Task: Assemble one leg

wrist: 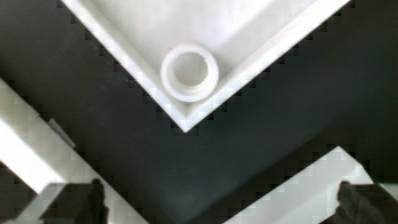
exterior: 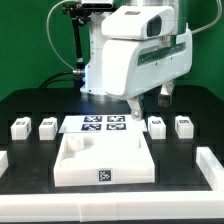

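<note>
The wide white slab point(exterior: 104, 158) lies at the front middle of the table. Four white legs stand in a row behind it: two on the exterior view's left point(exterior: 18, 127) point(exterior: 47, 126) and two on its right point(exterior: 156, 125) point(exterior: 183, 125). My gripper point(exterior: 150, 102) hangs open and empty above the table by the slab's near right corner. In the wrist view the gripper point(wrist: 217, 208) holds nothing. One corner of the slab point(wrist: 249, 30) with its round socket point(wrist: 191, 70) lies ahead of the dark fingertips point(wrist: 71, 205). No leg shows in the wrist view.
The marker board point(exterior: 103, 124) lies flat behind the slab. White rails edge the table on the exterior view's left point(exterior: 3, 160) and right point(exterior: 210, 166). White strips point(wrist: 27, 140) point(wrist: 329, 180) cross the wrist view's edges. The table is black.
</note>
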Robot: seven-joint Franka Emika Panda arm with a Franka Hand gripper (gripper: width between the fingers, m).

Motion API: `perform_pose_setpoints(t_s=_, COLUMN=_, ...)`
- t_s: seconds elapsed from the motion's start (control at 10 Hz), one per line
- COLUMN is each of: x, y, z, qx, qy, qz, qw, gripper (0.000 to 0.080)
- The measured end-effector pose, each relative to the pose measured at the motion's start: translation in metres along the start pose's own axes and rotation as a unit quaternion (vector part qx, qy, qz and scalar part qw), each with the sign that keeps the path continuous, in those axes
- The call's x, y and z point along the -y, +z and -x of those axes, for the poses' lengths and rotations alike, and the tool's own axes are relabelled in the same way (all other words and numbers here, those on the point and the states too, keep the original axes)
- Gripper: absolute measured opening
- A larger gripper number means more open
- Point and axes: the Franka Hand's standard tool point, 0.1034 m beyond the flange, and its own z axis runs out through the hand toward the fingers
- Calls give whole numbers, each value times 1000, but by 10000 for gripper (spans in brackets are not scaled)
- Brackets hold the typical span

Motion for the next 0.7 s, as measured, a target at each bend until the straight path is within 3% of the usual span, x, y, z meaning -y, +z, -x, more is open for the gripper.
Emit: perform_pose_setpoints(t_s=0.7, x=0, y=0, z=0, qx=0, qy=0, qz=0, qw=1000, gripper=650)
